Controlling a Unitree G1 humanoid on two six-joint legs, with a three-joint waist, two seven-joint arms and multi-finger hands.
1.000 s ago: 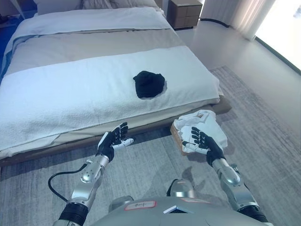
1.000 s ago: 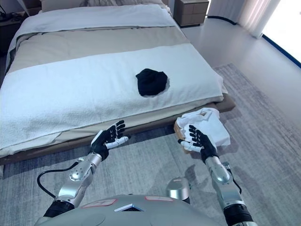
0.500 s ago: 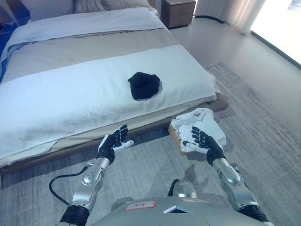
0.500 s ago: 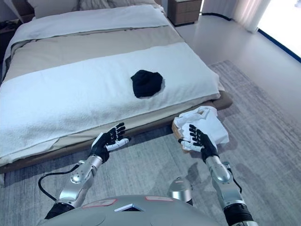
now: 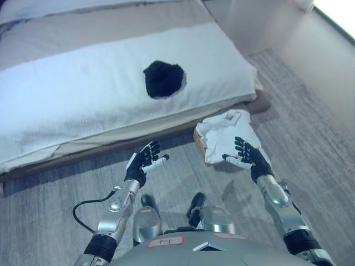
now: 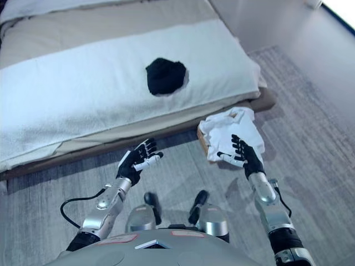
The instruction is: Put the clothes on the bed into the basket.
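A crumpled black garment (image 5: 162, 78) lies on the white blanket of the bed (image 5: 83, 94), near its front right part. A basket (image 5: 200, 146) stands on the floor by the bed's front right corner, with white cloth (image 5: 224, 134) draped over it. My left hand (image 5: 143, 165) is open and empty, held above the floor in front of the bed. My right hand (image 5: 248, 157) is open and empty, right beside the white cloth on the basket.
A grey rug (image 5: 310, 138) covers the floor in front of and right of the bed. The bed's low wooden frame (image 5: 260, 102) juts out at the corner near the basket.
The camera has tipped downward and closer, so the bed's head end and the nightstand have left the view. Both hands stay open in about the same pose.
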